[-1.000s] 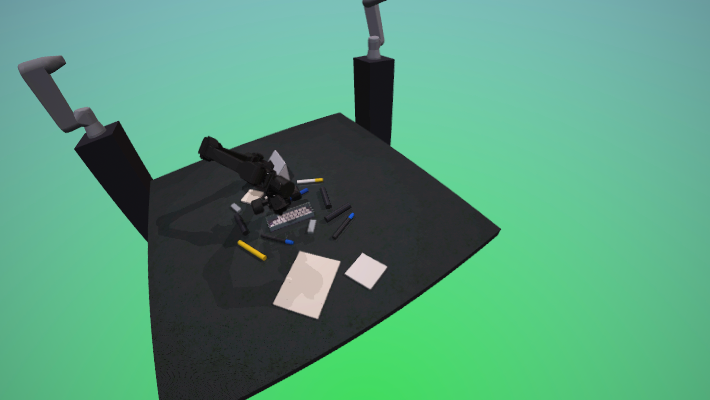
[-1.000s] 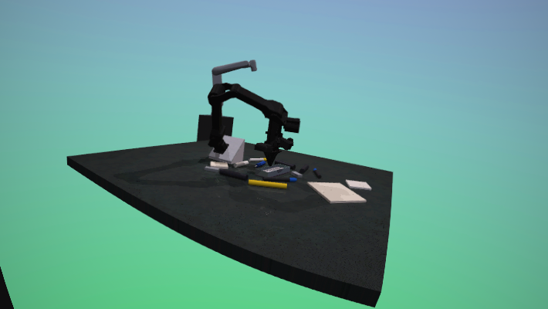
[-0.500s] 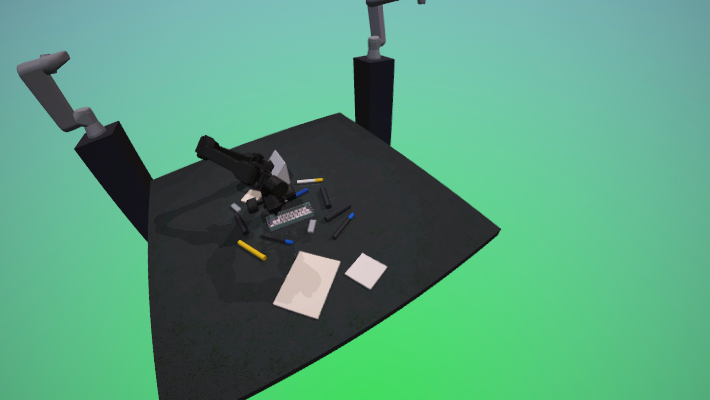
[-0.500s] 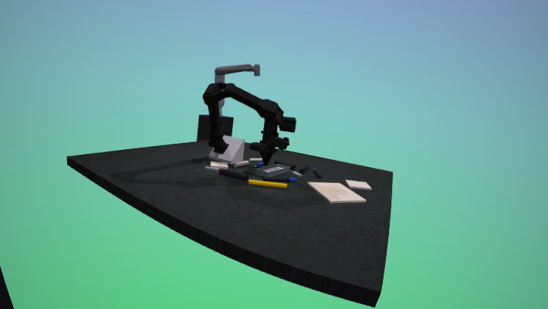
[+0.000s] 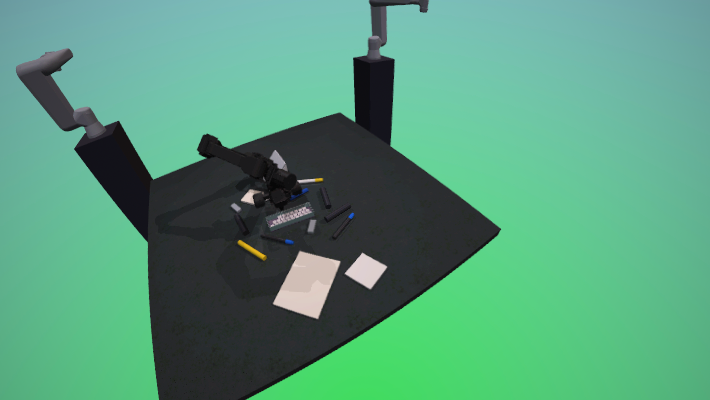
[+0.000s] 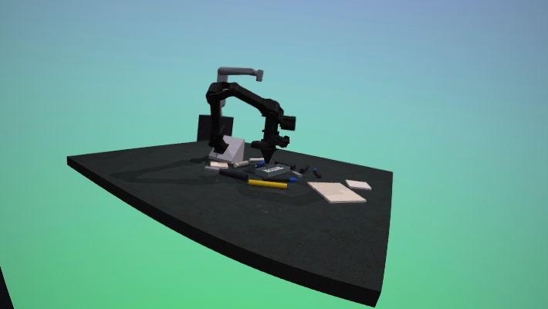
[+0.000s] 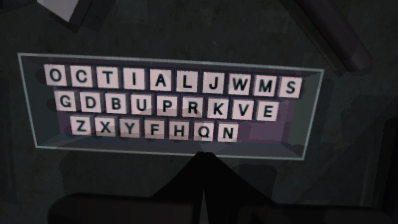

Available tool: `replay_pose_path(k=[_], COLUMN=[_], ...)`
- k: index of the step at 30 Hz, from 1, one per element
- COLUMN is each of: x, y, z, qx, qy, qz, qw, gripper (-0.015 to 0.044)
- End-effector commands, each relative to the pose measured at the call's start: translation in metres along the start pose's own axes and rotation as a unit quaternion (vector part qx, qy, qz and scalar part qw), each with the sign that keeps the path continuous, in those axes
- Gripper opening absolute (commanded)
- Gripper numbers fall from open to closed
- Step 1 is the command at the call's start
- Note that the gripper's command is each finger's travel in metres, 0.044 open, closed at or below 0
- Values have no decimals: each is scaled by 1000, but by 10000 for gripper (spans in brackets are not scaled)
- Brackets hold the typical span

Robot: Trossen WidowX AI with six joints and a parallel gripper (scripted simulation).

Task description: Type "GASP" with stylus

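The keyboard [image 5: 291, 216] [image 6: 272, 170] [image 7: 265, 131] lies on the desk. In the wrist view its G key [image 7: 65, 101], A key [image 7: 160, 79], S key [image 7: 290, 87] and P key [image 7: 167, 105] are uncovered. My gripper [image 6: 268, 162] [image 7: 204, 159] is shut, with no stylus seen between its fingertips. It points down by the keyboard's edge, below the Q key in the wrist view. Several pens lie around, among them a blue one [image 5: 301, 193] [image 6: 261, 164], a white one with a yellow end [image 5: 310, 181] and a dark one with a blue end [image 5: 276, 240]. I cannot tell which is the stylus.
A yellow stick [image 5: 251, 249] [image 6: 267, 184], dark cylinders [image 5: 242, 224] [image 5: 325, 198] and a small grey block [image 5: 311, 226] lie around the keyboard. A pale wedge [image 5: 278, 161] [image 6: 235, 151] stands behind. A large sheet [image 5: 306, 285] and a smaller one [image 5: 366, 271] lie farther forward.
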State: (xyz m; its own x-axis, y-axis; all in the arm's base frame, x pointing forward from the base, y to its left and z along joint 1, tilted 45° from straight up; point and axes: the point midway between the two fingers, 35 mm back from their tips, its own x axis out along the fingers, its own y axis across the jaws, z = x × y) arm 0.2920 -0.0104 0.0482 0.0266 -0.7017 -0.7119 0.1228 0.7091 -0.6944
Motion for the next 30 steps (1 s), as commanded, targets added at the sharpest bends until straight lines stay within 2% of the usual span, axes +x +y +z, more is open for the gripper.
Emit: replay_pose_path(k=[1,16,18,22,30], x=[0,0,-10,-57,-52], y=[48,57,58,58,59], z=[-3,-4,-4,-4,-3], qx=[-9,-9,-10,-9,-11], qy=[1,1,0,1,-3], qz=[1,1,2,2,3], qw=[1000,1000,1000,1000,1000], gripper=[0,0,0,0,0])
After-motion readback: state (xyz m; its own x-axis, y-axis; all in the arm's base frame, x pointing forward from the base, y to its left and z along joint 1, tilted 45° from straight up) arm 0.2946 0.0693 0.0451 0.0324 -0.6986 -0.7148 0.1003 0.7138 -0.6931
